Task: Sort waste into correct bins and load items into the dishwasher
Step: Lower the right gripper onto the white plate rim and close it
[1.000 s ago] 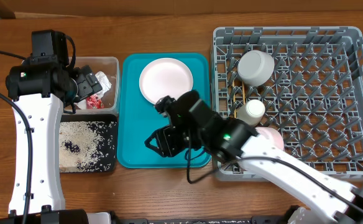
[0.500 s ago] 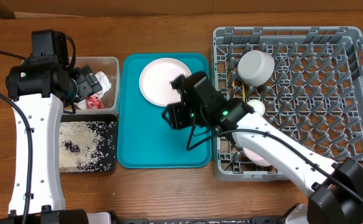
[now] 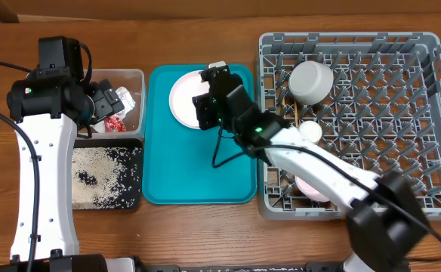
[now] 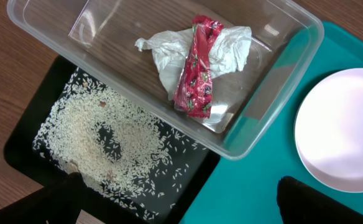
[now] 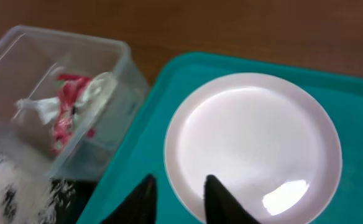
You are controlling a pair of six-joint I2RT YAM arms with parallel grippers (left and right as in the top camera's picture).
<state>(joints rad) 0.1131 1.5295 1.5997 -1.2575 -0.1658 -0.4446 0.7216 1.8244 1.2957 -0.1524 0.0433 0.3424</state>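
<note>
Most of the job done, by the look of it.

Trash first: crumpled napkin (image 4: 197, 53) and red snack wrapper (image 4: 195, 71) lying together in the clear tub (image 4: 107, 28). Rice scraps (image 4: 88, 124) spread over the black tray (image 4: 26, 146) just beside it. No trash to be seen anywhere else.

Next, the dishes. Already in the grey dish rack (image 3: 402, 113): pale grey bowl (image 3: 311, 81) near the far left corner, small white cup (image 3: 309, 132) a bit nearer the front, pink dish (image 3: 311, 187) by the front edge, partly hidden under the arm. Thin chopsticks (image 3: 298, 115) maybe between bowl and cup, too thin to be sure.

Only one thing left out: round white plate (image 3: 183, 98), flat on the far part of the teal tray (image 3: 198, 174).

Right gripper (image 5: 180, 199) well above the near edge of that plate. Jaws only a little way apart, one finger over the teal, one over the white, plate rim showing in the gap. Not pinching the rim yet.

Left gripper (image 4: 181, 208) up over the tub and black tray, jaws spread as wide as can be, nothing between them.

Left to do, most likely: get a good hold of the plate, lift it, stand it between the pegs of the rack.
</note>
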